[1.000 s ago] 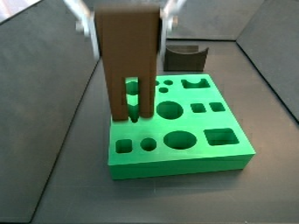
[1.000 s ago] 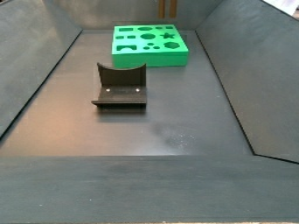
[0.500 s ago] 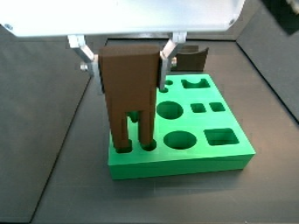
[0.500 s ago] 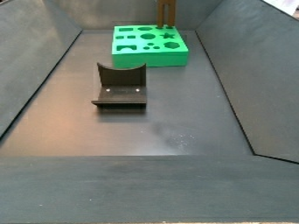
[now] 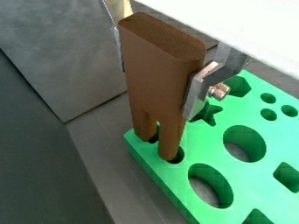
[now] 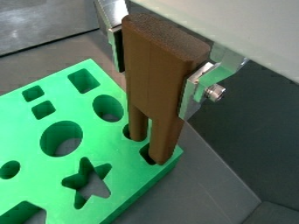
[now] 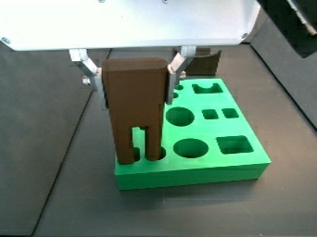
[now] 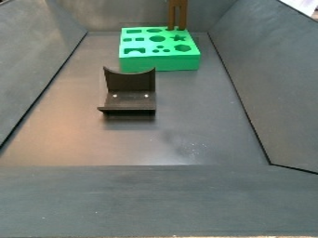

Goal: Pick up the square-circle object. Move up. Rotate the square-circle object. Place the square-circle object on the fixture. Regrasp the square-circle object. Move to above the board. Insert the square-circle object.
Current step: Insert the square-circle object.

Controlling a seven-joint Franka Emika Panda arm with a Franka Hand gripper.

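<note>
The square-circle object (image 7: 133, 97) is a tall brown block with two prongs, held upright by my gripper (image 7: 133, 68), which is shut on its upper part. In both wrist views the silver fingers (image 5: 204, 84) (image 6: 198, 85) press its two sides. The prong tips (image 6: 153, 150) sit in two holes at a corner of the green board (image 7: 198, 162); the same corner of the board (image 5: 239, 166) appears in a wrist view. The fixture (image 8: 128, 90) stands apart from the board (image 8: 159, 48), nearer that camera. There the square-circle object (image 8: 178, 11) rises at the board's far edge.
Dark sloping walls (image 8: 255, 65) enclose the floor on both sides. The fixture (image 7: 206, 63) shows partly behind my gripper, past the board's far edge. Star, round and square cutouts (image 6: 79, 179) lie open across the board.
My gripper has come down with the square-circle object over the last second. The prongs, which hung above the board's corner, now reach into its holes.
</note>
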